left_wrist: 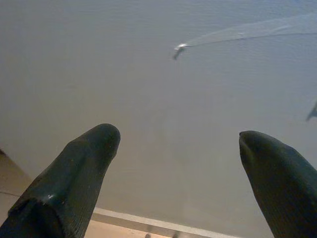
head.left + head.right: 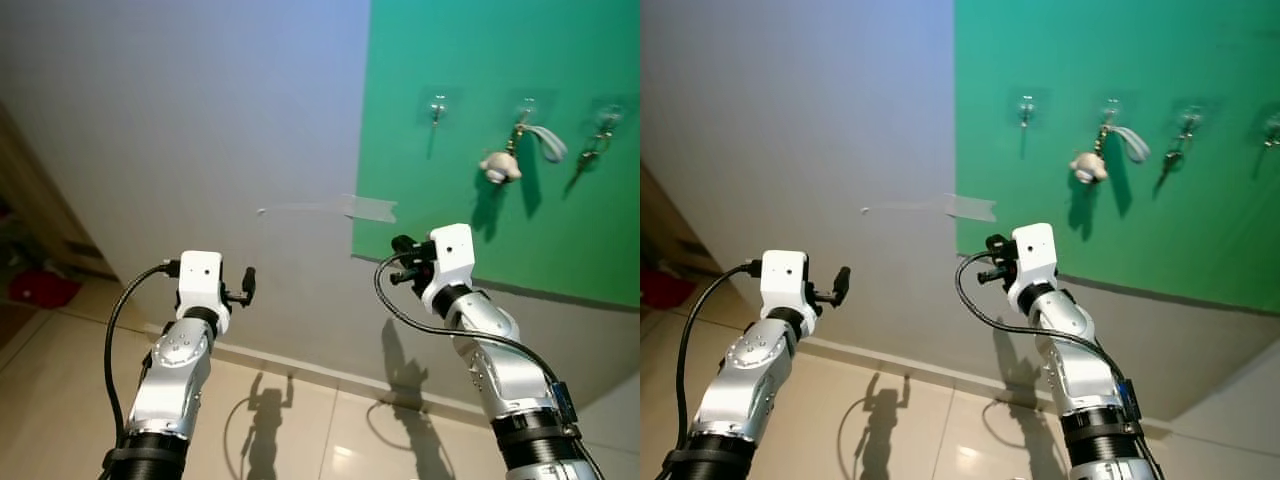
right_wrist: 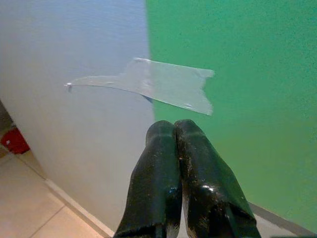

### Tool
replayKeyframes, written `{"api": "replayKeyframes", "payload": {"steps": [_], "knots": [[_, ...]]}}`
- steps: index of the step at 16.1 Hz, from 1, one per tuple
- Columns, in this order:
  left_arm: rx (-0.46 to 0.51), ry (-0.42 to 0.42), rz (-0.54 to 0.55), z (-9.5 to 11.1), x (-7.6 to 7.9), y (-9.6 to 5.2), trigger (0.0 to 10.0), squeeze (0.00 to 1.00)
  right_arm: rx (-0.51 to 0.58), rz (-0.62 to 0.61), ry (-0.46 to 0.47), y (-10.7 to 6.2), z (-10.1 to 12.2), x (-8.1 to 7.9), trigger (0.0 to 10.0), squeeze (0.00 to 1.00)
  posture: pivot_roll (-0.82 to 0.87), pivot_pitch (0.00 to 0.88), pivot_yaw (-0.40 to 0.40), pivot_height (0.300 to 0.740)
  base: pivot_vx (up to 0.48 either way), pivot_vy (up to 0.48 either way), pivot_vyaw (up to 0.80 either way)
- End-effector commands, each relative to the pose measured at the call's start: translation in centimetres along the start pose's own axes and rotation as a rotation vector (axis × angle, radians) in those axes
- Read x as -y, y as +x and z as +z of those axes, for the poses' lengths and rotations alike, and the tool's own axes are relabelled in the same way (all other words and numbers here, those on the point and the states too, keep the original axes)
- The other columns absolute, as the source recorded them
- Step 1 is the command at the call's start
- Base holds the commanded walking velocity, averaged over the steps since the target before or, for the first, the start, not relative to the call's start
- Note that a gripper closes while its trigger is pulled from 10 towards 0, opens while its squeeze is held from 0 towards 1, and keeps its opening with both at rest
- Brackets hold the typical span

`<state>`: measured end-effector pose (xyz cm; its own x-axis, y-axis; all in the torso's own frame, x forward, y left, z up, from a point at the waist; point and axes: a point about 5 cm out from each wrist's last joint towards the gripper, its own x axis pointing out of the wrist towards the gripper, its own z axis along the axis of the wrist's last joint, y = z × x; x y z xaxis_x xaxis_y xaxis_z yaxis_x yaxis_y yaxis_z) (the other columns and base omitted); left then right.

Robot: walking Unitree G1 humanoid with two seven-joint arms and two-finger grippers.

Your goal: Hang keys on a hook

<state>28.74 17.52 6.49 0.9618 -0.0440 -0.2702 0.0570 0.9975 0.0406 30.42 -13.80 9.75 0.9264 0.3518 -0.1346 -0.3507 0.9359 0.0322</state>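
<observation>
Two grippers were raised before the wall, and neither held anything. The right gripper (image 2: 403, 245) had its fingers pressed together on nothing and pointed at the edge of the green panel (image 2: 560, 60), just below a strip of clear tape (image 3: 163, 87). The left gripper (image 2: 247, 283) stood wide open, aimed at bare grey wall (image 2: 200, 120).

The keys lay up and to the right of the right gripper, well apart from it. One bunch, with a pale plush charm and a strap (image 2: 505, 160), already hung from a hook, its long axis straight down. A second bunch (image 2: 590, 155) hung likewise further right. One hook (image 2: 437, 105) to the left of these stood bare, nearest the right arm by my reckoning.

No bench was in view; tiled floor (image 2: 300, 420) met the wall at a pale skirting, with the arms' shadows across it.
</observation>
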Motion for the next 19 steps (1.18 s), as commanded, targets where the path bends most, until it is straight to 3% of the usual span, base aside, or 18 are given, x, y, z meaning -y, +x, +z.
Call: {"api": "replayKeyframes", "payload": {"steps": [1,3,13,14,19], "knots": [[-0.017,0.018,0.001,-0.2,0.1,0.1,10.0,0.00,0.009,-0.008,-0.014,0.1,0.2,0.4,10.0,0.00,-0.13,0.000,0.048,0.740,0.000,0.000,0.00],[-0.020,0.028,-0.001,-0.2,0.2,0.1,10.0,0.00,0.009,-0.005,-0.015,0.2,0.3,0.3,10.0,0.00,-0.13,0.000,0.048,0.740,0.000,0.000,0.00],[-0.029,0.055,0.003,-0.3,0.4,0.2,10.0,0.00,0.001,0.019,-0.011,0.4,0.1,-0.1,10.0,0.00,-0.12,0.000,0.045,0.740,0.000,-0.465,0.00],[-0.034,0.022,0.029,-0.4,0.1,0.1,10.0,0.00,0.001,0.033,-0.014,0.5,0.2,-0.3,10.0,0.00,-0.12,0.000,0.044,0.740,0.442,0.000,0.00],[-0.026,0.034,0.047,-0.2,-0.1,0.0,10.0,0.00,0.002,0.054,-0.022,0.8,0.5,-0.7,10.0,0.00,-0.11,0.000,0.038,0.740,0.053,0.000,0.00]]}}
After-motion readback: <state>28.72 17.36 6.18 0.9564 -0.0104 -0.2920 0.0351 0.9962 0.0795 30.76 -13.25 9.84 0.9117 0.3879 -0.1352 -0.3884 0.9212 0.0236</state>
